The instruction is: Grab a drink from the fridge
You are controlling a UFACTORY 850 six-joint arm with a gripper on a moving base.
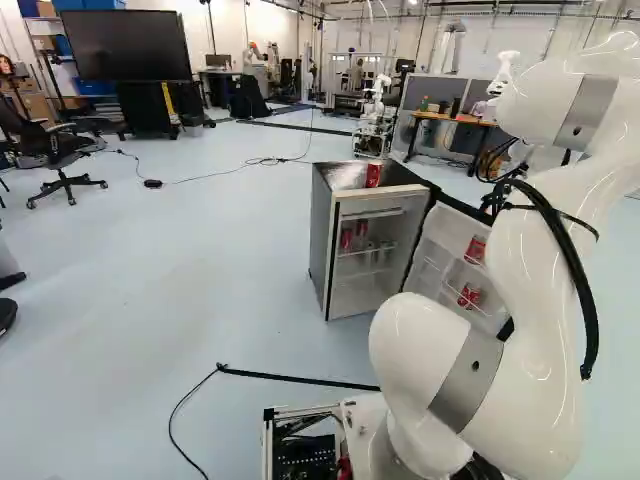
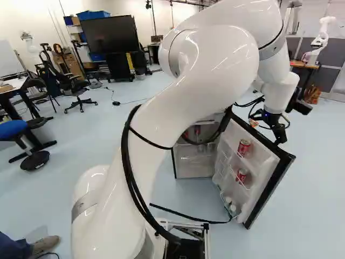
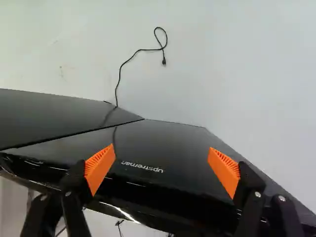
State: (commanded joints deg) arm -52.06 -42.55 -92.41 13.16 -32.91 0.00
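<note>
Fridge with its door swung wide open, standing on a pale floor ahead of the robot. The drinks are red cans: on the inside of the door one can sits on an upper rack and another on a rack below it. More red cans stand on a shelf inside the fridge, and one red can shows at its top.

The white arm reaches forward and over to the door side. Its black pincer is released: in the wrist view the two orange pads stand far apart with nothing gripped. Glossy black paneling with pale lettering spreads beneath and ahead of them; whether either finger touches it cannot be told. Beyond the paneling, a thin black cord curls into a loop on the floor.

Farther back in the left base view are a large dark screen, an office chair and another robot.
</note>
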